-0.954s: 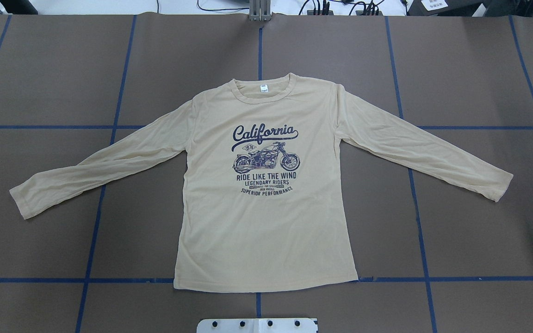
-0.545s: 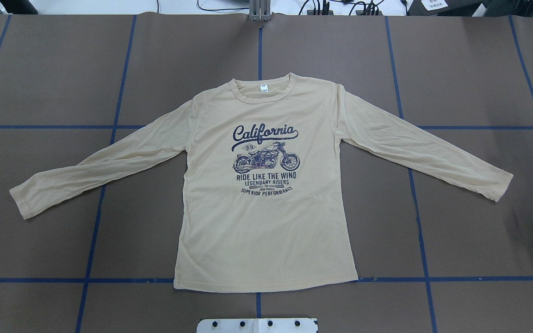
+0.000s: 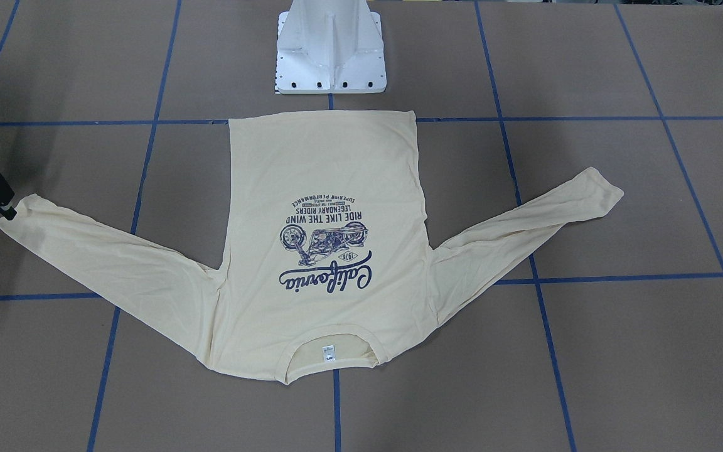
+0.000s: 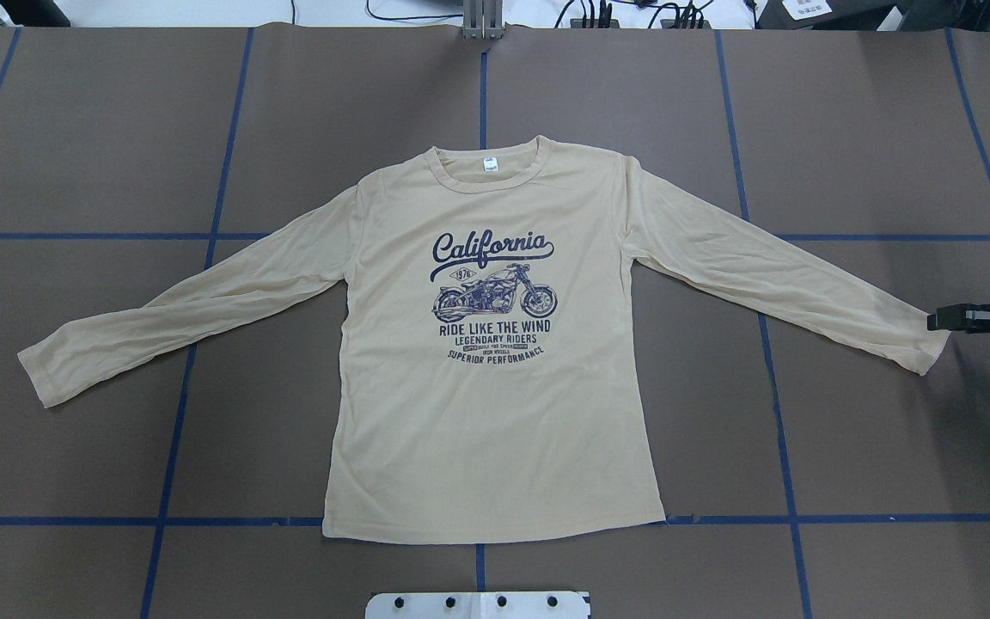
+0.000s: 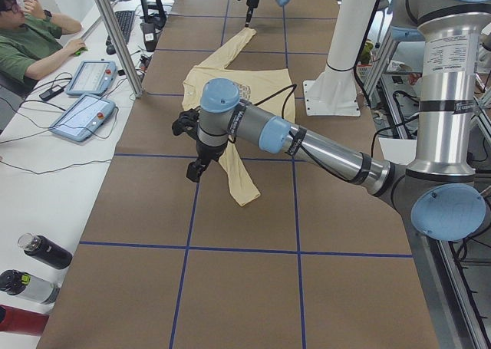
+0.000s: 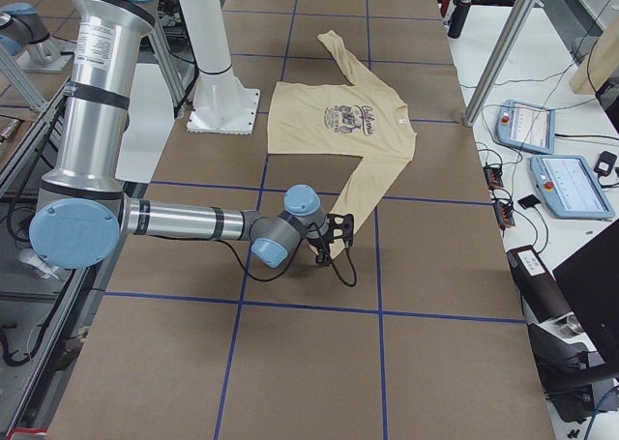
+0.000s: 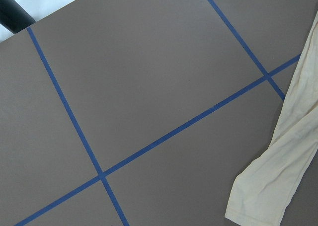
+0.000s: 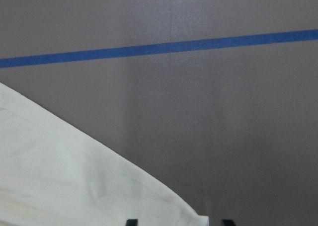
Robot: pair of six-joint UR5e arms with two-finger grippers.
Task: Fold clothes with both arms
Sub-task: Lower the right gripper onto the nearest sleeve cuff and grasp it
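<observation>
Downward, right end effector (image 4: pixel 935 320) hovers spread at shirt (image 4: pixel 495 421) cuff; left end effector (image 5: pixel 195 169) unclear.

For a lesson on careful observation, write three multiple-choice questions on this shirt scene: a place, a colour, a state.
1. Where is the right gripper? A at the collar; B by a sleeve cuff; C over the hem.
2. What colour is the shirt's print? A red; B navy; C green.
3. How does the shirt lie? A folded in half; B bunched up; C flat, print up.
Answers: 1 B, it sits at the cuff's edge; 2 B, navy lettering and motorcycle; 3 C, sleeves spread, print showing.
</observation>
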